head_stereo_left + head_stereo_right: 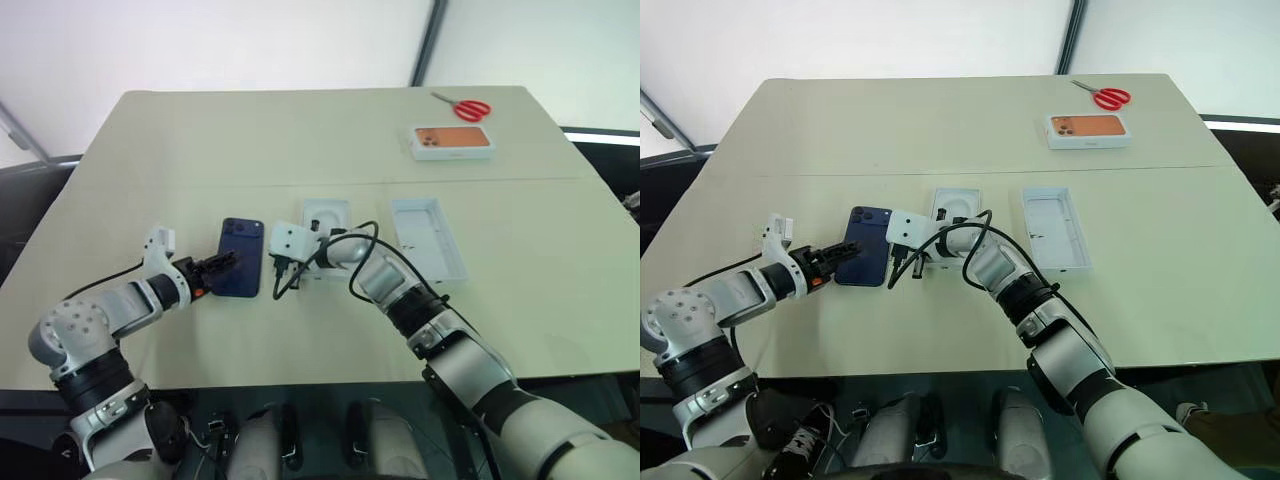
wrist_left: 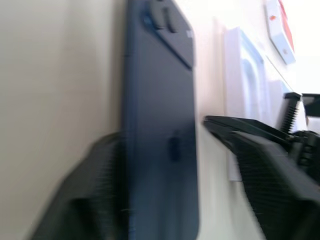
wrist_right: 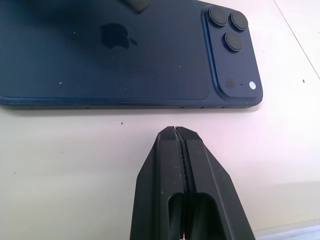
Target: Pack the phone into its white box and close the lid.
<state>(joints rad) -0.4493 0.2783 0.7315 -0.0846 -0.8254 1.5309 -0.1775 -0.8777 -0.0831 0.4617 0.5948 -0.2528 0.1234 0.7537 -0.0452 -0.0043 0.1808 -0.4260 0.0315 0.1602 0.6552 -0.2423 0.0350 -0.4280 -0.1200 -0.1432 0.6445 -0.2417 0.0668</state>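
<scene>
a: nearest the head camera, the left gripper (image 1: 215, 266) reaches in at the phone (image 1: 241, 257), which lies flat and face down on the table (image 1: 300, 140). in the left wrist view one finger sits at each long edge, jaws partly open. whether they press the edges yet cannot be told.

b: and the right gripper (image 3: 181, 145)?

a: pressed fully shut on nothing, its tip resting just beside the phone's other long side, near the lens cluster.

b: how should the phone handle?

a: likely stiff, fairly heavy for its thickness, and smooth enough to slip. glass, so fragile. the long edges look the sensible hold, near the middle, since so thin a thing offers little to pinch.

b: where are the box parts?

a: a white tray (image 1: 325, 222) lies just beyond the right wrist, partly covered by it. a second white tray (image 1: 430, 240) sits further right, apart. which is box and which is lid cannot be told.

b: open room?

a: plenty. a printed box (image 1: 453, 142) and scissors (image 1: 465, 106) sit at the far right corner, well apart. the phone is well in from the table's edges.
</scene>
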